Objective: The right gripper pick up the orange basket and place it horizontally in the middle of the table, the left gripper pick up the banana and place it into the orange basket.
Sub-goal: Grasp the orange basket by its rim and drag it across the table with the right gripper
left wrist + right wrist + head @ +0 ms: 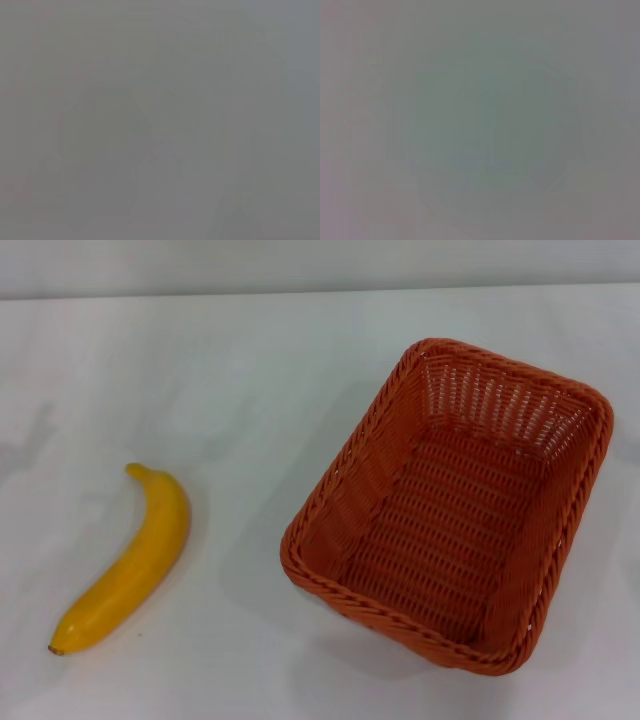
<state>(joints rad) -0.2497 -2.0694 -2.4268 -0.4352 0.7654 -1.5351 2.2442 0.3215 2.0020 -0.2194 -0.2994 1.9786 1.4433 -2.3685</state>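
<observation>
The orange basket (452, 502) stands on the white table (250, 370), right of centre, its long side running diagonally from near left to far right, and it is empty. The yellow banana (128, 562) lies on the table at the left, stem toward the far side and brown tip toward the near edge. Neither the left gripper nor the right gripper appears in the head view. Both wrist views show only a blank grey field with nothing recognisable.
The table's far edge meets a pale wall at the top of the head view. A wide stretch of bare tabletop separates the banana from the basket.
</observation>
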